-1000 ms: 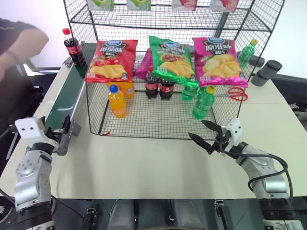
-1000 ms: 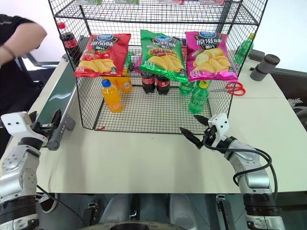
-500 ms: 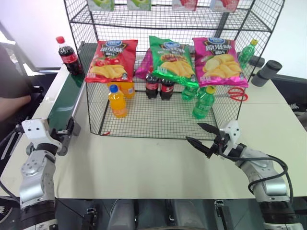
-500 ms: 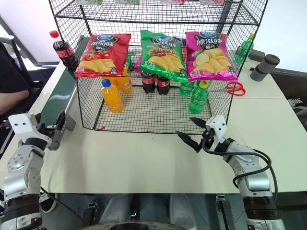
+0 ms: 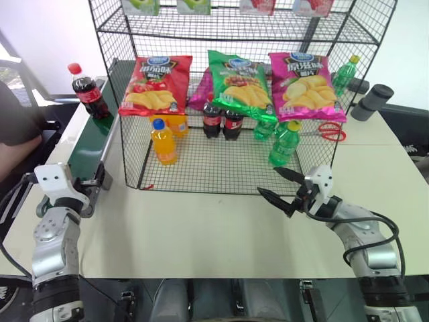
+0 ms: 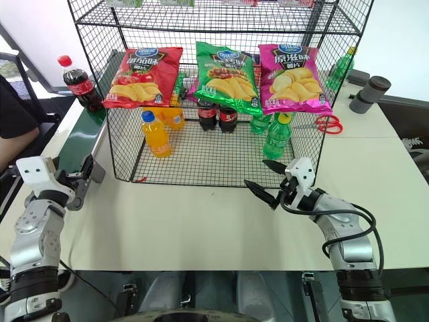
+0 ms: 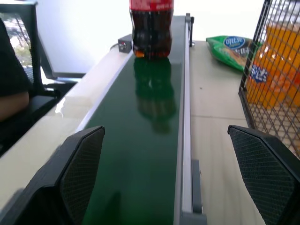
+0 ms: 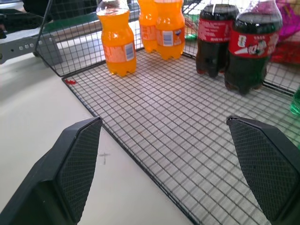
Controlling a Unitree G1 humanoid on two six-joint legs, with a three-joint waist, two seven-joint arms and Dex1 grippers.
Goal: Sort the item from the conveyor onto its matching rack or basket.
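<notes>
One item in play: cola bottle (image 5: 85,91), red cap, red label, upright on the far part of the conveyor (image 5: 86,149), left of the rack (image 5: 221,168).
Conveyor: dark green belt running from far to near along the table's left edge; its near end sits just in front of the left gripper (image 7: 178,178).
Left gripper: fingers spread wide and empty, pointing level along the belt toward the bottle; bottle well apart from it.
Right gripper: right gripper (image 5: 281,188) released, fingers spread, nothing between them; hovers over the table (image 5: 201,235) at the near right corner of the rack.
Rack contents, bottom tier: orange bottle (image 5: 163,141) at near left with more orange behind; two cola bottles (image 5: 221,119) further back, centre; green bottles (image 5: 284,143) at right.
Rack, tier above: three crisp bags, red (image 5: 152,86), green (image 5: 240,83), pink (image 5: 305,86).
Table extras: scissors (image 5: 327,132) beyond the rack's right side; a person's arm at far left edge.
Step in hand (judgement): waiting on the bottle to reach the near end of the belt, then a left-hand pick.
How to do it well (judgement): keep the fingers wide and centred on the belt line; close on the body at the label, not the cap, so it stays upright; grip gently, thin plastic will flex.
Destination (judgement): bottom tier beside the two colas; enter from the open near side and clear the orange bottle.
Risk (judgement): closing early may tip the bottle off the narrow belt.
</notes>
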